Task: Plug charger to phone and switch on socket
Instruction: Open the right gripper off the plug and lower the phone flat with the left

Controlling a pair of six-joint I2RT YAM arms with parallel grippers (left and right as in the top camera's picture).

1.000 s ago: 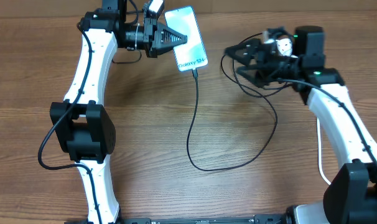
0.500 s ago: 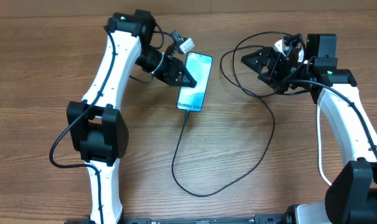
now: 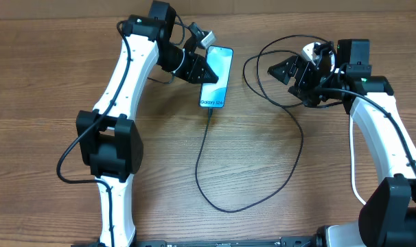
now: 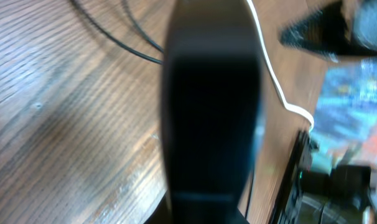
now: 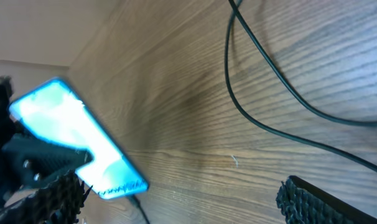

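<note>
The phone (image 3: 218, 79) has a bright cyan screen and is held by its left edge in my left gripper (image 3: 196, 66), which is shut on it. The charger's connector tip sits in the phone's lower short edge (image 3: 211, 111). The charger cable (image 3: 225, 206) loops down over the table and back up to the right. My right gripper (image 3: 290, 72) is open and empty, right of the phone, with cable loops around it. In the left wrist view the phone's dark back (image 4: 210, 112) fills the middle. The right wrist view shows the phone (image 5: 76, 137) and the cable (image 5: 257, 118). The socket is out of view.
A thin white cord (image 4: 279, 87) shows in the left wrist view beside the phone. A thin white line (image 3: 352, 165) runs along the right arm. The wooden table (image 3: 263, 165) lies inside the cable loop.
My left gripper carried the phone from the table's far edge down and to the right, then a little back up. The cable loop shifted with it. The right gripper moved slightly right, then held.
</note>
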